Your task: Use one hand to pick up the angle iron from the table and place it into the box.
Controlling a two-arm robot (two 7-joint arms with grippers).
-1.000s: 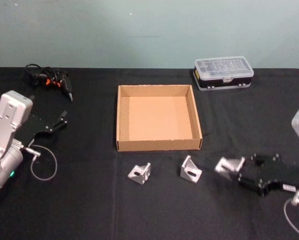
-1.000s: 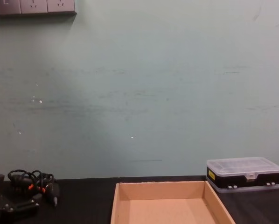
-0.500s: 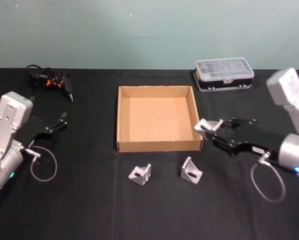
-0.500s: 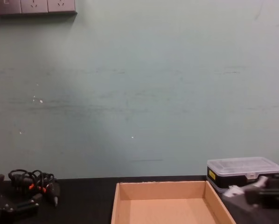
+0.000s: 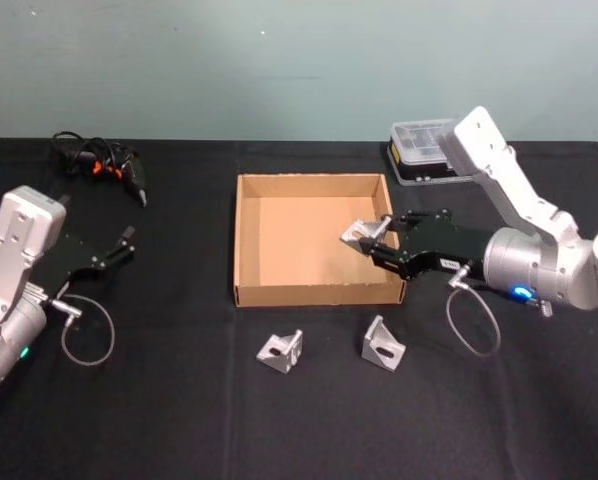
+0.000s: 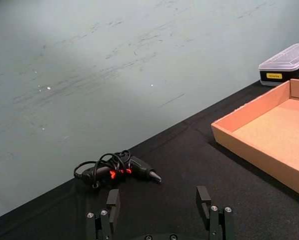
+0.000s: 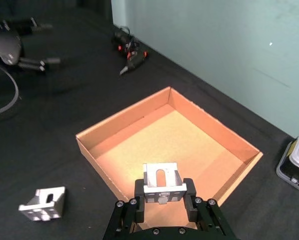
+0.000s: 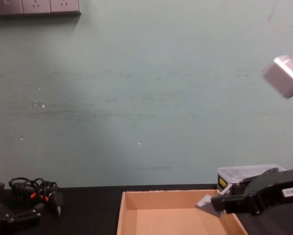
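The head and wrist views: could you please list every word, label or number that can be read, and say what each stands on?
No text can be read.
On the black case, a yellow label: print too small to read.
On the right hand, which grips an angle iron, a white label: too small to read.

A silver angle iron (image 5: 360, 233) with a slotted face is held clamped in the right gripper (image 5: 374, 240), raised over the right part of the box (image 5: 314, 292), a shallow tan cardboard tray set open on the black table (image 5: 179, 420). A second angle iron (image 5: 280, 349) and a third angle iron (image 5: 382, 342) are seen lying on the table just before the box's front wall
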